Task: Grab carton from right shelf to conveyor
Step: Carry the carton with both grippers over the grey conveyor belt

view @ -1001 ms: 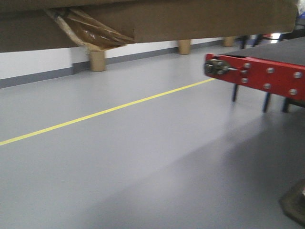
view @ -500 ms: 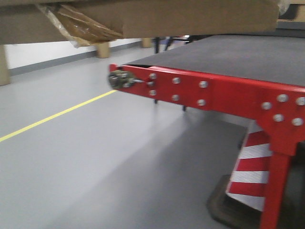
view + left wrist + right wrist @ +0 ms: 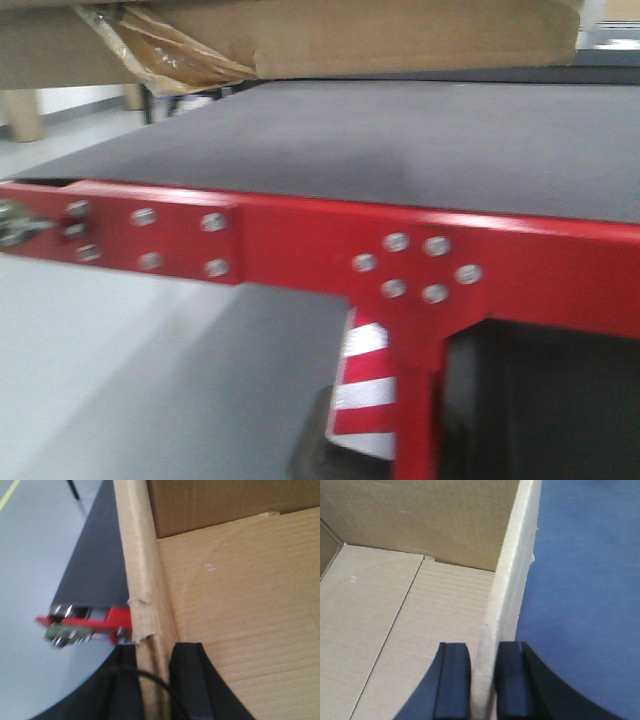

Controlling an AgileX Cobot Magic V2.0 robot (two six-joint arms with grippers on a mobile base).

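The carton, plain brown with a wad of amber tape under its left corner, hangs along the top of the front view, just above the conveyor. The conveyor's red bolted frame runs straight across below it. My left gripper is shut on the carton's torn left wall, one finger inside and one outside. My right gripper is shut on the carton's right wall the same way, with the belt beneath it. The shelf is out of view.
A red-and-white striped leg stands under the conveyor frame. Grey floor lies to the left, with a cardboard tube post by the far wall. The belt's end and roller bracket show below the left gripper.
The front view has swung and closed in on the conveyor: its red frame went from the right edge to spanning the whole picture. The carton stays held at the top.
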